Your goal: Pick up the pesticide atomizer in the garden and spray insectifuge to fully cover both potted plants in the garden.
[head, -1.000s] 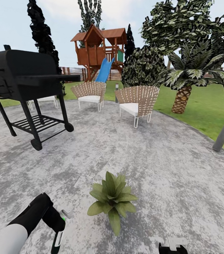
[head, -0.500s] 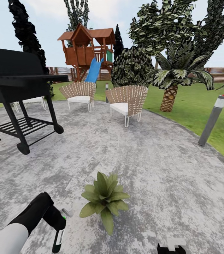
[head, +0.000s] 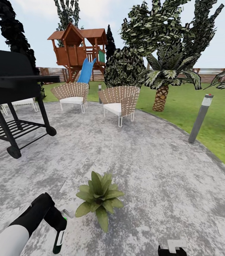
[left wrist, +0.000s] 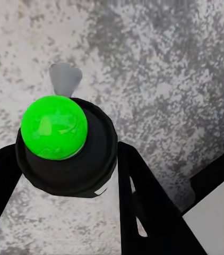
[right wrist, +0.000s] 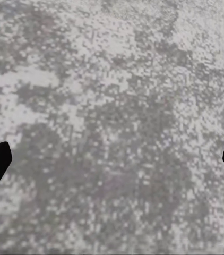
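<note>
My left gripper is shut on the pesticide atomizer, a slim dark bottle with a white part that hangs low at the picture's left. In the left wrist view the atomizer's cap is bright green with a grey nozzle, held between the black fingers. One broad-leaved potted plant stands on the grey patio just right of the bottle, a short way apart. My right gripper sits at the lower edge, open over bare paving.
A black grill stands at the left. Two wicker chairs sit at the patio's far side. A grey lamp post rises at the lawn's edge on the right, with a palm and a wooden playhouse beyond.
The whole head view has shifted left, so the camera has turned right. The left arm and the bottle keep their place in the picture; the grip is unchanged.
</note>
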Tool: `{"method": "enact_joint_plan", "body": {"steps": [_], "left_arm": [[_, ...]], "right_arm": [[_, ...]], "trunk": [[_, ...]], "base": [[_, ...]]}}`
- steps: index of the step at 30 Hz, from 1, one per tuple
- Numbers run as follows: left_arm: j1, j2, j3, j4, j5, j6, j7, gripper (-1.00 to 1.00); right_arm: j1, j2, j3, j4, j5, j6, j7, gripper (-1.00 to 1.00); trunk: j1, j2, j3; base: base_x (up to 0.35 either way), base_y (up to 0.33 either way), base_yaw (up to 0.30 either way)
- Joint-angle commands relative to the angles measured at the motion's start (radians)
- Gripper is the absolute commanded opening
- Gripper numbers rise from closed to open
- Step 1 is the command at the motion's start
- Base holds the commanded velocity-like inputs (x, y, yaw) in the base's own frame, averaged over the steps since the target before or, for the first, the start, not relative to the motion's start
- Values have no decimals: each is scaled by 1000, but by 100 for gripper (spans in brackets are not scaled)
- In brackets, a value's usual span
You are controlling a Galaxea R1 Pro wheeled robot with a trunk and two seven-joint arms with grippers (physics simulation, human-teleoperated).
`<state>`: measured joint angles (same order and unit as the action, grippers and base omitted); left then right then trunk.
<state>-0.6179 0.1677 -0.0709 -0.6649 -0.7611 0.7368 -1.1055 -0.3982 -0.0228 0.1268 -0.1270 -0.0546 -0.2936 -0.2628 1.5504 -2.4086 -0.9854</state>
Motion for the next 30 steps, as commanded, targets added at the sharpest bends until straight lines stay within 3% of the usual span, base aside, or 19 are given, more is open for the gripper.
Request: {"method": "enact_joint_plan", "body": {"steps": [1,3,6,19,25,30], "left_arm": [[0,3,-4,-2,-5,17,-7,-100],[-2,10,-8,-4,-7,90,-7,-100],[-23,22,-8,-3,-26,100,-8,-100],[-11,32,-7,8,-33,84,6,-100],[-8,32,1,15,-28,79,76,-100],[-8,20,3,15,-22,77,90,-100]], "right_arm": [[-1,-1,8,0,-5,-2,-4,100],[-1,-3,10,0,-4,-4,-1,100],[-1,-3,10,1,-4,-4,-1,100],[-1,0,10,0,-7,-2,-4,100],[-1,-1,8,0,-7,-2,-4,100],[-1,-1,8,0,-7,-2,-4,100]], "trunk": [[0,0,-1],[0,0,-1],[0,0,-1],[0,0,-1],[0,0,-5],[0,0,-11]], "base": [[0,0,-56],[115,27,-16],[223,102,-1],[16,10,0],[0,0,127],[1,0,177]]}}
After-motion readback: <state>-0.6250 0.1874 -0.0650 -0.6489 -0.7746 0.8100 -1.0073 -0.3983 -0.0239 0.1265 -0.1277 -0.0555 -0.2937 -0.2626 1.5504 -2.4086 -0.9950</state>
